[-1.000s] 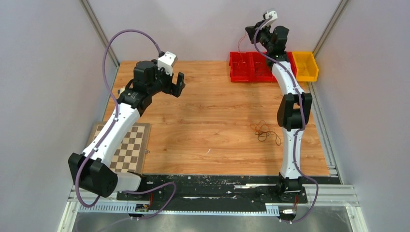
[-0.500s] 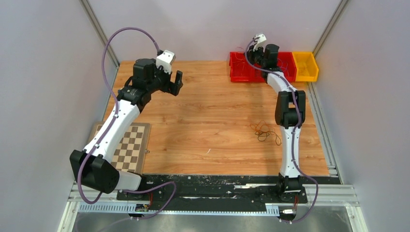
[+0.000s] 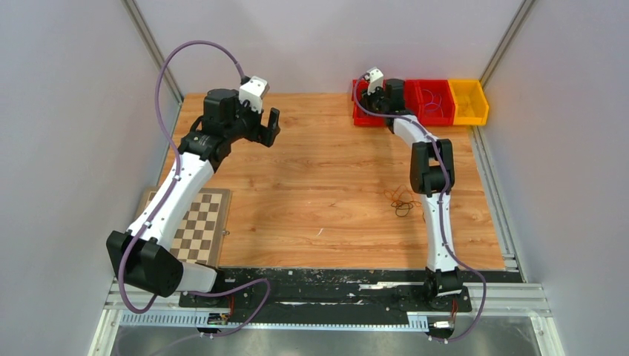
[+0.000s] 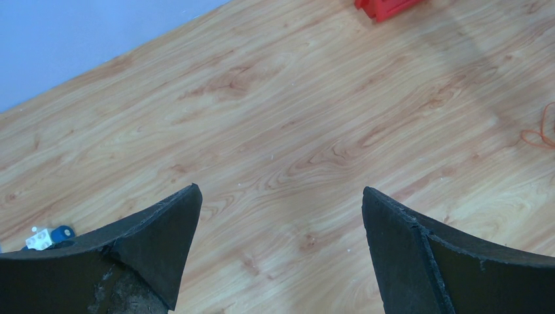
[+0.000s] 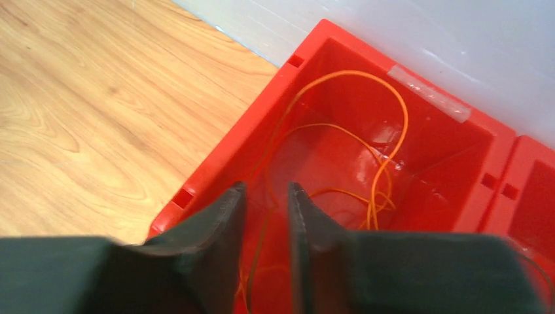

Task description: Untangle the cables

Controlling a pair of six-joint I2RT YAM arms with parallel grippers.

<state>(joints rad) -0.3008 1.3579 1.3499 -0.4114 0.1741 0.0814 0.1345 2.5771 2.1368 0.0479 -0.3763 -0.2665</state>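
The cables (image 3: 403,202) are a small tangle of orange and dark thin wires lying on the wooden table beside the right arm's forearm. One orange loop of it shows at the edge of the left wrist view (image 4: 540,131). A separate orange wire (image 5: 386,150) lies coiled inside the leftmost red bin (image 5: 222,150). My right gripper (image 5: 267,190) hangs over that bin with its jaws a narrow gap apart; the wire runs below the gap, not pinched. It also shows in the top view (image 3: 378,100). My left gripper (image 3: 274,127) is wide open and empty above the table's far left (image 4: 281,196).
Three red bins (image 3: 432,100) and a yellow bin (image 3: 469,101) line the far edge. A chessboard (image 3: 196,226) lies at the near left. A small white and blue object (image 4: 46,235) lies by the left finger. Grey walls close in both sides.
My right arm has swung down and left, from high above the middle red bin to low over the leftmost red bin. The left arm has barely moved.
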